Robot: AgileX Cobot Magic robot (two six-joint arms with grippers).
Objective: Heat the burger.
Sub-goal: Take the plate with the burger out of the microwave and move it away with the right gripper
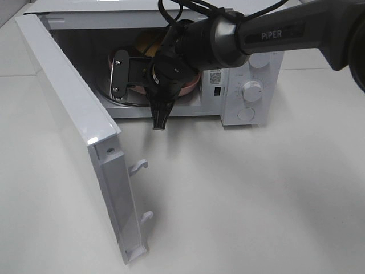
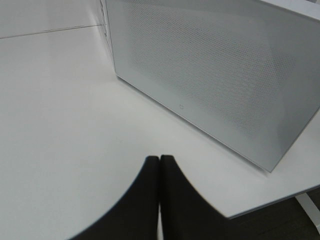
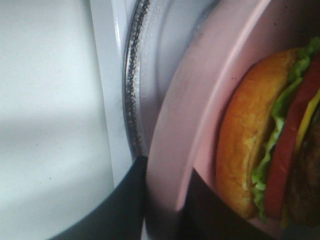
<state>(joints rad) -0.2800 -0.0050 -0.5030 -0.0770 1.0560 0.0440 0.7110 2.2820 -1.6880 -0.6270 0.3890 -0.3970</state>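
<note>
Burger upright on pink plate, rim gripped by right end effector.

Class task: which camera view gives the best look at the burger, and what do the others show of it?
The right wrist view: the burger fills its right side, showing bun, lettuce and tomato. The exterior high view shows only a sliver of bun behind the arm. The left wrist view shows none.

Burger mostly hidden behind right arm in high view; only bit of bun shows. Pink plate cut off by wrist picture's edge. Microwave cut off too. Dial marks too small to read.
</note>
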